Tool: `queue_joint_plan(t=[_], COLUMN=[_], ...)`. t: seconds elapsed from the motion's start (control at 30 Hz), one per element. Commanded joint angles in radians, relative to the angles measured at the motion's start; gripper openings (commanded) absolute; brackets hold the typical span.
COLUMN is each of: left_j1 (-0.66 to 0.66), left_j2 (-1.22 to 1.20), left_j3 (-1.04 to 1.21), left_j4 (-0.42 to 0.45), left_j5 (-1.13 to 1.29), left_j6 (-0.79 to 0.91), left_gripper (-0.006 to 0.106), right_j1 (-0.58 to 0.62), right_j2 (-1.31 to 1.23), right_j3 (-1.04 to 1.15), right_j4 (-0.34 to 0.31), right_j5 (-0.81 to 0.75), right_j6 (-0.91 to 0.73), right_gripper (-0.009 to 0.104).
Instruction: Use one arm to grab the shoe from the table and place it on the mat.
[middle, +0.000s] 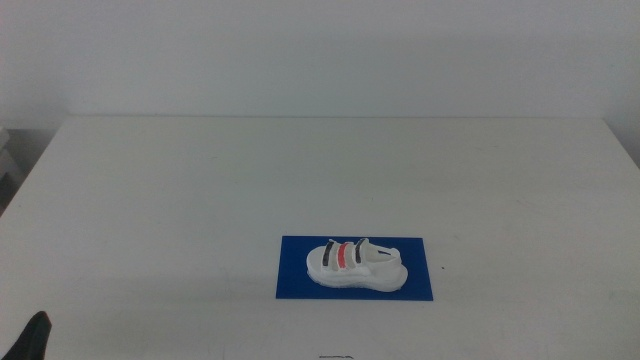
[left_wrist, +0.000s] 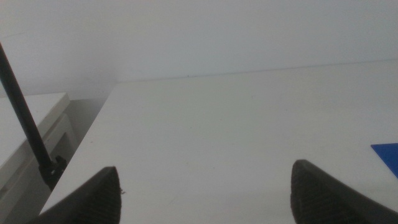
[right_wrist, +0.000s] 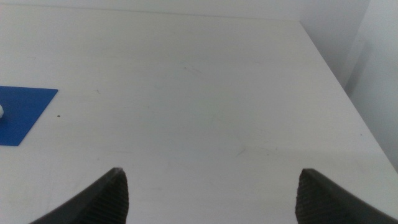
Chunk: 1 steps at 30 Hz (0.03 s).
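Left gripper (left_wrist: 204, 193): jaws spread wide, holding nothing, parked at the near left corner of the table (middle: 200, 180), a tip just visible in the middle view. Right gripper (right_wrist: 211, 196): likewise spread and empty, out of the middle view at the near right. Shoe (middle: 356, 264): lying on the mat (middle: 295, 285), long axis left to right along it, clear of both grippers; placement appears complete, neither arm noticeably nearer.
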Motion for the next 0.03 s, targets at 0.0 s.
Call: queue_joint_plan(t=[0.0], left_j1=[0.002], left_j2=[-0.023], left_j3=[-0.003], left_j4=[-0.005], left_j5=[-0.078], left_j6=[-0.017], left_gripper=[0.094], right_j1=[-0.004], right_j2=[-0.019], right_j3=[-0.019], right_j4=[-0.008], right_j5=[-0.056], right_j6=[-0.012], right_gripper=[0.094])
